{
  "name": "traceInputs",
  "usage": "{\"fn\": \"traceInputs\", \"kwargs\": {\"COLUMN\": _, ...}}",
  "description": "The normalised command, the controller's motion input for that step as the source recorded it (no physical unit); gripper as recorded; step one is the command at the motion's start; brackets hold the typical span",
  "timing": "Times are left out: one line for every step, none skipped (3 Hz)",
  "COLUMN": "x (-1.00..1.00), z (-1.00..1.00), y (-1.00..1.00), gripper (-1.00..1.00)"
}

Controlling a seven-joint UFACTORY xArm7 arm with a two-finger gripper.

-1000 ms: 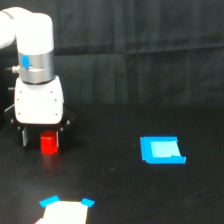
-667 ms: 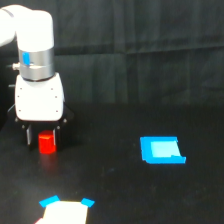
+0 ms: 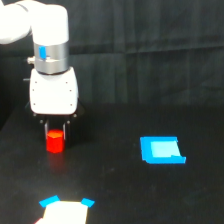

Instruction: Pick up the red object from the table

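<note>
The red object (image 3: 55,143), a small stubby red-orange cylinder, sits at the exterior view's left on the black table (image 3: 150,200). My gripper (image 3: 55,134) hangs straight down from the white arm right above it. Its two dark fingers (image 3: 47,129) press against the sides of the cylinder's top, so it is shut on the red object. Whether the cylinder's base touches the table or hangs just above it I cannot tell.
A flat blue piece (image 3: 161,150) lies on the table at the exterior view's right. A white piece with blue corners (image 3: 65,210) sits at the bottom edge, below the gripper. A dark curtain forms the background.
The fingers have closed in from a wider stance onto the red object. Arm and cylinder have shifted a little to the exterior view's right and slightly up.
</note>
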Motion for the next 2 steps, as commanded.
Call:
{"fn": "traceInputs", "kwargs": {"x": 0.71, "z": 1.00, "y": 0.10, "gripper": -0.66}}
{"fn": "traceInputs", "kwargs": {"x": -0.78, "z": 1.00, "y": -0.75, "gripper": -0.18}}
